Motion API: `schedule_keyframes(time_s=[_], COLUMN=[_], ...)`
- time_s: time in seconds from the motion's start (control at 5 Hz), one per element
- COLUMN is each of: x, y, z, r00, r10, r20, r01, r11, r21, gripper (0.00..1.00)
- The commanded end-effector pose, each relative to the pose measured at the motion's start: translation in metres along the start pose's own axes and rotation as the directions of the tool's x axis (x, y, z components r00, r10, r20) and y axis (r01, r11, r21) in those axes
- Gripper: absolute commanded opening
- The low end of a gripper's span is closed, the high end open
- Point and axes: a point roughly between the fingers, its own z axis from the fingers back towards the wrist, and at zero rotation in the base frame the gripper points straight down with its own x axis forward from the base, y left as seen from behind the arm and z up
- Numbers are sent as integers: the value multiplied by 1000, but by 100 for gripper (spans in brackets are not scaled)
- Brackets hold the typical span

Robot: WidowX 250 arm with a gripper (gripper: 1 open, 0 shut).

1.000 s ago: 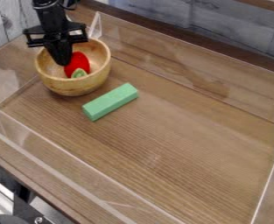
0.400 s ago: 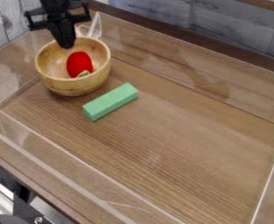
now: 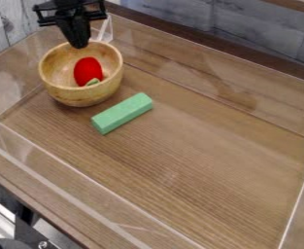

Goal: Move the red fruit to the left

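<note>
- Your claw (image 3: pixel 75 41) hung at the bowl's 12 o'clock rim, pointing straight down, black fingers drawn narrow around nothing; the exact gap between the tips could not be told from this view.
- Directly under it, the red fruit (image 3: pixel 86 70) lay inside the wooden bowl (image 3: pixel 63 89), apart from the claw, its pale green cap turned toward 5 o'clock.
- With the fruit sitting in the bowl at the table's 10 o'clock corner, the step in hand looked like the release and lift-away; you would have done well to rise straight up, clear of the rim, so the fingers did not nudge the bowl or roll the fruit.
- The fruit showed matte and rounded, likely to roll; the bowl was light turned wood, round, with a thick lip.
- At the bowl's 4 o'clock, close to it but not touching, the green block (image 3: pixel 123 113) lay flat, matte and rectangular.
- Everything rested on the wood-grain table (image 3: pixel 206 165), fenced by clear plastic walls (image 3: pixel 24 160).
</note>
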Motion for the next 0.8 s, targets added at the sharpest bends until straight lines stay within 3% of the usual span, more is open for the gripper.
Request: schedule_keyframes(time_s=[0.0,0.6], x=[6,7], y=[-6,-15], z=[8,-14], r00=[999,999], r10=[-25,-43], r20=[48,30], r01=[24,41], r11=[999,998], r21=[22,52], gripper=[0,0])
